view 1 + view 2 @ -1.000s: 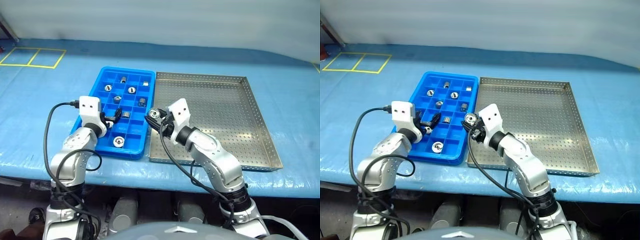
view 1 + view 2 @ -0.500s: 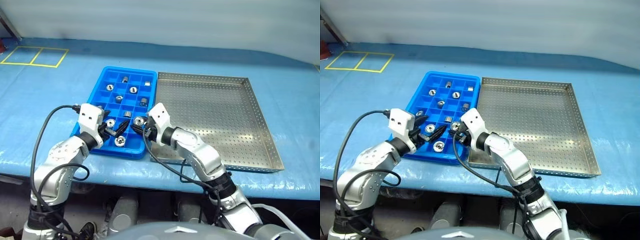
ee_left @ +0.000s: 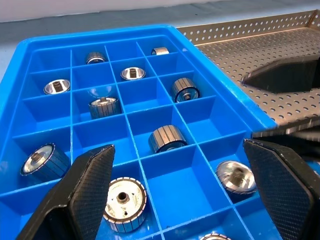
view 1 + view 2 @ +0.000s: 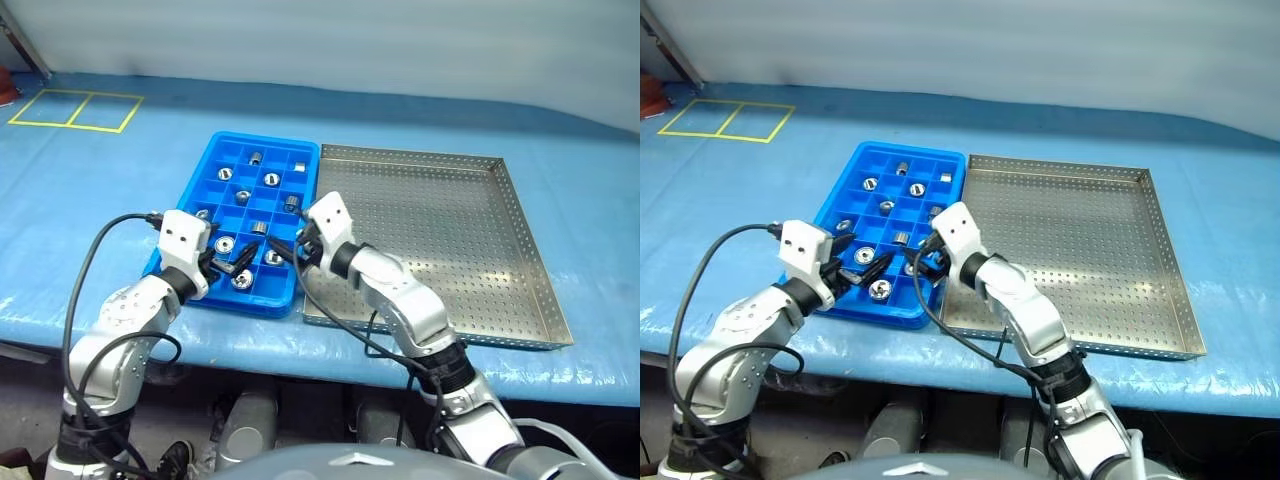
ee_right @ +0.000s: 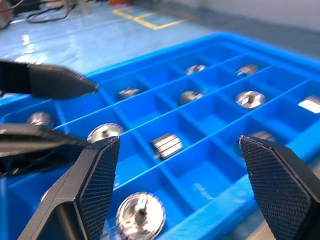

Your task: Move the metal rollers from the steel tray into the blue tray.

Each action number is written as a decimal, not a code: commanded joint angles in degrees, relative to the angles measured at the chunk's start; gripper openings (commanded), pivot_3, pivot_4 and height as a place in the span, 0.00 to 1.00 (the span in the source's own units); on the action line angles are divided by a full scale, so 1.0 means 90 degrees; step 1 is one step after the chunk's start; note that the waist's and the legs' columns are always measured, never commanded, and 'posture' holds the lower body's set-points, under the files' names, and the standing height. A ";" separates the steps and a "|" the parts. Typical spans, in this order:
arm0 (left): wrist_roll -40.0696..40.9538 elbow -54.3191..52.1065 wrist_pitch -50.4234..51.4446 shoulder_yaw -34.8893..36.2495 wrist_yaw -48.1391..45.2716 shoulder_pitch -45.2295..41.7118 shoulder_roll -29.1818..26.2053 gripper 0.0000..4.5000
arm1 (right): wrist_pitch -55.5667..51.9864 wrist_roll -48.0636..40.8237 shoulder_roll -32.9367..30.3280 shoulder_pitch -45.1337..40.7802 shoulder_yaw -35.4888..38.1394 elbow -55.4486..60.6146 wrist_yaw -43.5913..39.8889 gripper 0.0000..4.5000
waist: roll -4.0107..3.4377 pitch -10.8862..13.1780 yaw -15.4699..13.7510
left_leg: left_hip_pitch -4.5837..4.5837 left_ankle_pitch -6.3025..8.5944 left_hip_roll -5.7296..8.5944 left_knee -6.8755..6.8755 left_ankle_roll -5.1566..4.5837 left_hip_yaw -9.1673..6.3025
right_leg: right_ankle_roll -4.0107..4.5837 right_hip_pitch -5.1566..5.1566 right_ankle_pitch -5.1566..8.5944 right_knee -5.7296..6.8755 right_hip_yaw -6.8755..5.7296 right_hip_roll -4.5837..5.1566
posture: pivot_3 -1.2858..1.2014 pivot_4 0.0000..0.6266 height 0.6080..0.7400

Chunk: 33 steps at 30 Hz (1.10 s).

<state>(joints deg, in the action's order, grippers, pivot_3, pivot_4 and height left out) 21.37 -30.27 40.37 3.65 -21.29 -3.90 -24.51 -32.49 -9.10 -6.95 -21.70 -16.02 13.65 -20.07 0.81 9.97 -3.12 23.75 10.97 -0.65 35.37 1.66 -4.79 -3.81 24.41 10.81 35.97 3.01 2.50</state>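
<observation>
The blue tray (image 4: 192, 196) lies left of the steel tray (image 4: 450, 225), and the two touch along their long sides. Several metal rollers (image 4: 272, 180) sit singly in the blue tray's compartments. My right gripper (image 4: 289, 250) hovers open over the near right compartments; a roller (image 5: 141, 215) lies loose in the compartment just under its fingers. My left gripper (image 4: 232, 259) stands open over the near left compartments, with rollers (image 3: 167, 137) below it and nothing between its fingers. The part of the steel tray's perforated floor not covered by my right arm is bare.
Both trays rest on a table under a blue covering (image 4: 120, 190). Yellow tape squares (image 4: 75, 108) mark its far left. The table's front edge (image 4: 300, 335) runs just on my side of the trays' near rims. A black cable (image 4: 95, 260) loops from my left wrist.
My right gripper carried a roller leftward from the steel tray's near left corner to over the blue tray, then opened. The roller now lies in a compartment. My left gripper drew back slightly.
</observation>
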 commanded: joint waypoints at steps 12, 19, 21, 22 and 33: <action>-0.0442 0.0532 -0.0621 -0.0920 -0.0578 -0.0820 -0.0057 1.00 | -0.0810 -0.0110 -0.2274 0.1099 0.1644 0.1450 -0.0456 0.94 | 0.0002 0.0000 0.0161 | 0.0002 0.0001 -0.0001 0.0005 -0.0002 0.0007 | 0.0000 0.0001 0.0001 0.0000 0.0002 0.0000 | 0.57 0.24 1.00; -0.0407 0.0635 -0.0810 -0.0882 -0.0960 -0.0683 -0.0269 1.00 | -0.0531 -0.0445 -0.2547 0.1422 0.1937 0.1632 -0.0887 1.00 | 0.0003 0.0001 0.0263 | 0.0004 0.0005 -0.0003 0.0009 -0.0008 0.0010 | -0.0001 0.0003 0.0001 0.0000 0.0005 0.0000 | 0.56 0.24 1.00; -0.0438 0.0616 -0.0791 -0.0869 -0.0903 -0.0704 -0.0255 1.00 | -0.0582 -0.0514 -0.2424 0.1357 0.2016 0.1584 -0.0800 1.00 | 0.0003 0.0001 0.0266 | 0.0004 0.0005 -0.0004 0.0019 -0.0008 0.0010 | -0.0002 0.0000 0.0001 0.0003 0.0004 0.0000 | 0.56 0.24 1.00; -0.0422 0.0621 -0.0736 -0.0836 -0.0845 -0.0728 -0.0219 1.00 | -0.0553 -0.0484 -0.2468 0.1356 0.1954 0.1575 -0.0863 1.00 | 0.0003 0.0001 0.0265 | 0.0004 0.0005 -0.0004 0.0024 -0.0008 0.0010 | -0.0002 -0.0001 0.0000 0.0004 0.0004 0.0000 | 0.56 0.24 1.00; -0.0447 0.0490 -0.0731 -0.0874 -0.0778 -0.0626 -0.0239 1.00 | -0.0478 -0.0429 -0.2374 0.1265 0.1866 0.1301 -0.0789 1.00 | 0.0004 0.0001 0.0254 | 0.0005 0.0005 -0.0002 0.0024 -0.0009 0.0009 | -0.0005 -0.0004 -0.0002 0.0002 0.0004 0.0000 | 0.57 0.24 1.00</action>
<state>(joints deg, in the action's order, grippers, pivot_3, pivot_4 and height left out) 17.90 -24.03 34.52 -4.91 -28.67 -9.56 -26.63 -37.94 -13.07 -28.41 -9.35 0.51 24.76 -27.45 0.84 9.98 -0.84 23.80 11.01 -0.66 35.59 1.58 -4.70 -3.86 24.38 10.79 35.99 3.05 2.50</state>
